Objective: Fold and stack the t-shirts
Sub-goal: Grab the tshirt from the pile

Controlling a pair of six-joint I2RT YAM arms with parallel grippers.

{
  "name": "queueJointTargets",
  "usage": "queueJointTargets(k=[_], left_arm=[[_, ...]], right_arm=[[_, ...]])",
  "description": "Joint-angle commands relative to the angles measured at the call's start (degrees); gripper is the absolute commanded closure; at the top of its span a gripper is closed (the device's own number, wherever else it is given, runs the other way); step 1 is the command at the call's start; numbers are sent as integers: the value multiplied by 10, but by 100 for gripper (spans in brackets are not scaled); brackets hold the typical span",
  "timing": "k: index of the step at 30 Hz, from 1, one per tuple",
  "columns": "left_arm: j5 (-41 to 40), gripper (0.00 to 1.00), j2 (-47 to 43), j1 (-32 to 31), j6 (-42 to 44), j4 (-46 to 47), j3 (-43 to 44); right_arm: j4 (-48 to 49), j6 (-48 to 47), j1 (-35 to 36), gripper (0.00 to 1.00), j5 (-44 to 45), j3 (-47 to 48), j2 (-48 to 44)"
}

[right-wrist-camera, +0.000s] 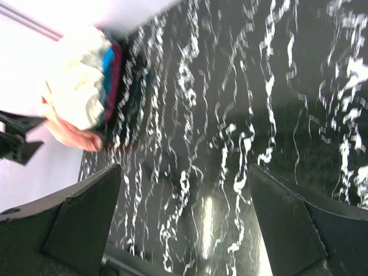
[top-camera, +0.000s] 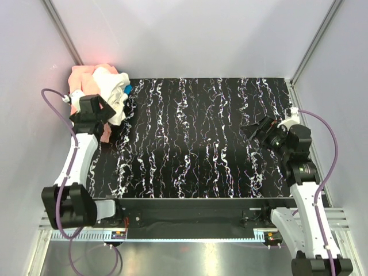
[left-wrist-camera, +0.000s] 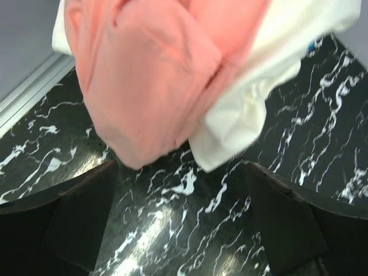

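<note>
Crumpled salmon-pink cloth t-shirt and cream-white cloth t-shirt lie heaped, long axis unclear, just ahead of the spread, empty left jaws; right jaws also spread, empty.

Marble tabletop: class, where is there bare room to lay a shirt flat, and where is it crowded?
Bare: the middle of the tabletop, from the shirt pile to the right hand. Crowded: the far-left corner, where the left hand sits by the pile.
</note>
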Motion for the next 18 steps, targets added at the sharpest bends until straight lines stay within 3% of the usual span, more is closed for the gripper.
queueJointTargets(k=[1,4,10,12,14,15,18], left_arm=[[47,1,17,52,-30,86,17],[84,1,54,88,-47,137,-8],[94,1,150,88,-51,205,-10],[98,7,165,89,-46,226,-7],[95,22,177,89,-41,232,-2],[90,49,176,89,-40,232,-2],[59,86,149,88,-41,229,-11]], right_arm=[[30,-6,4,0,-35,-13,25],[42,-12,4,0,-46,-16,59],[74,-12,2,0,-57,-22,103],[79,-12,3,0,-61,-22,110],[82,-11,4,0,-58,-23,115],[83,-12,4,0,-56,-23,115],[83,-13,3,0,-52,-22,115]])
